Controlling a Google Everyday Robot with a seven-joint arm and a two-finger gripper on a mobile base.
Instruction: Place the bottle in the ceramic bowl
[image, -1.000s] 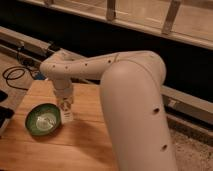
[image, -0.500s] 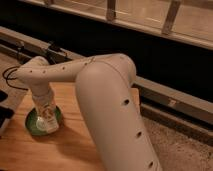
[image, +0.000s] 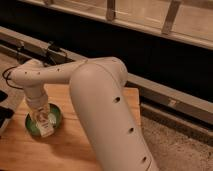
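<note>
The ceramic bowl (image: 31, 126), dark green at the rim and paler inside, sits on the left part of the wooden table (image: 70, 150). My gripper (image: 44, 122) hangs straight down over the bowl's middle, below the white wrist. It is opening around the bottle (image: 46, 126), a slim white bottle with a pale greenish label. The bottle stands roughly upright, its lower end inside the bowl's rim. The bowl's centre is mostly hidden by the gripper and bottle.
My large white arm (image: 105, 110) crosses the table's right half and hides much of it. A dark object (image: 5, 117) lies at the left edge. Black cables (image: 55, 50) run along the ledge behind. Speckled floor (image: 175, 145) lies to the right of the table.
My gripper has carried the bottle leftward from beside the bowl's right rim to over the bowl's middle, then lowered slightly. The bowl has not moved.
</note>
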